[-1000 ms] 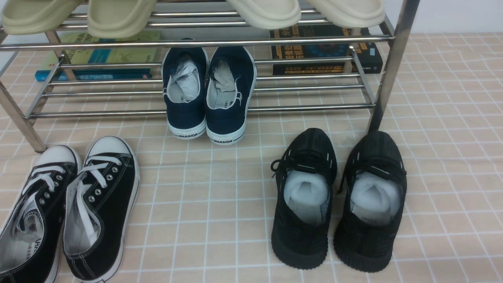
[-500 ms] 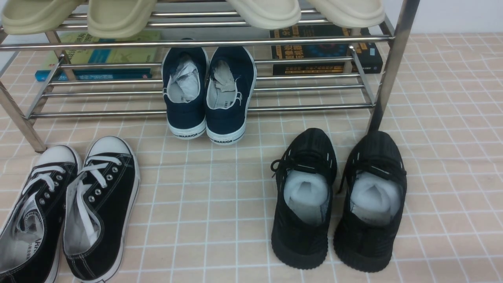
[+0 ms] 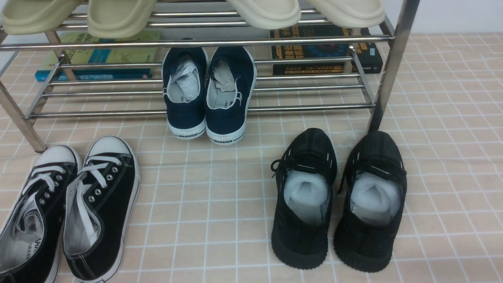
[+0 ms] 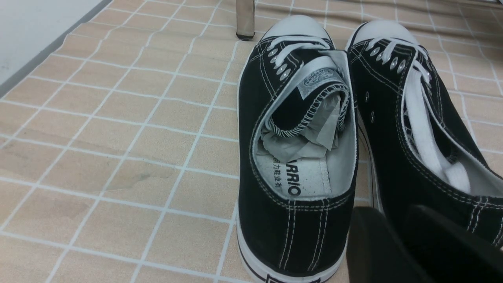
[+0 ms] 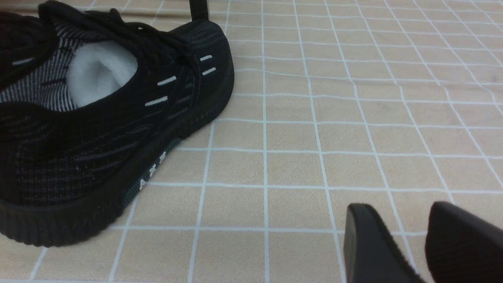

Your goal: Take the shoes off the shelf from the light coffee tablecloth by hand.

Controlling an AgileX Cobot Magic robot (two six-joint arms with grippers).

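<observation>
The black canvas shoes [image 3: 67,212] stand paired on the tablecloth [image 3: 220,204] before the shelf [image 3: 196,41].

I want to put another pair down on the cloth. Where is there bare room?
A wide bare patch of tablecloth lies between the black canvas sneakers and the all-black knit sneakers, in front of the navy slip-ons. More bare cloth lies right of the knit pair. The shelf is crowded: slippers on top, books behind.

left arm: two matte black, blunt, rounded fingers [image 4: 377,243], smooth, unmarked | right arm: two matte black rounded fingers [image 5: 369,239], finely textured faces | cables, screws: none in view
</observation>
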